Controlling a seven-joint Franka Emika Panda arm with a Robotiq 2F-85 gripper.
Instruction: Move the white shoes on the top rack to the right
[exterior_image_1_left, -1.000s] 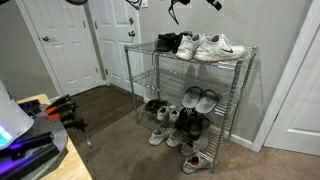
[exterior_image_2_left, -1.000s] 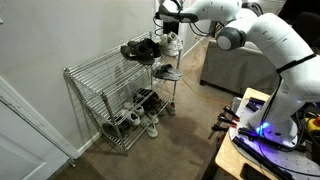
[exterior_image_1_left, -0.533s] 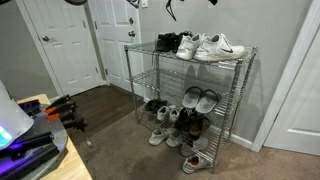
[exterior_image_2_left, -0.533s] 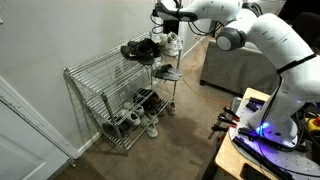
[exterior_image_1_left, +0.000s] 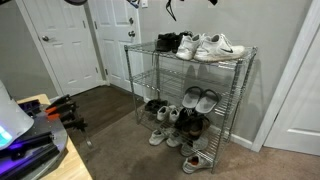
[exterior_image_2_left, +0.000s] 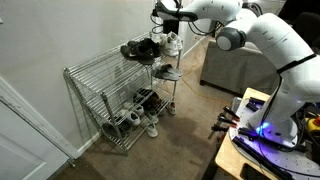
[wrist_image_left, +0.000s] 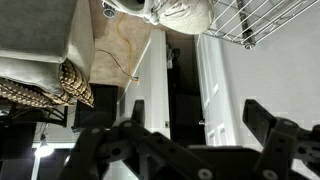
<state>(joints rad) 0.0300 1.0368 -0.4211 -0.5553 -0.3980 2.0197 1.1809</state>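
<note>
- Jaws spread wide with nothing between them — the gripper (wrist_image_left: 190, 120) hangs in the air above the top rack (exterior_image_1_left: 145, 49).
- The white shoes (exterior_image_1_left: 215, 47) sit together on that rack, below the jaws and clear of them.
- Black shoes (exterior_image_1_left: 170, 42) lie just beside the white pair — also beneath the jaws.

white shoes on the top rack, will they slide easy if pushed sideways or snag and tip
The white shoes look like low, soft sneakers, so probably light and squashy under a push. Their soles sit on the wire grid of the top rack, so they may snag rather than glide. Being low, tipping seems unlikely.
</note>
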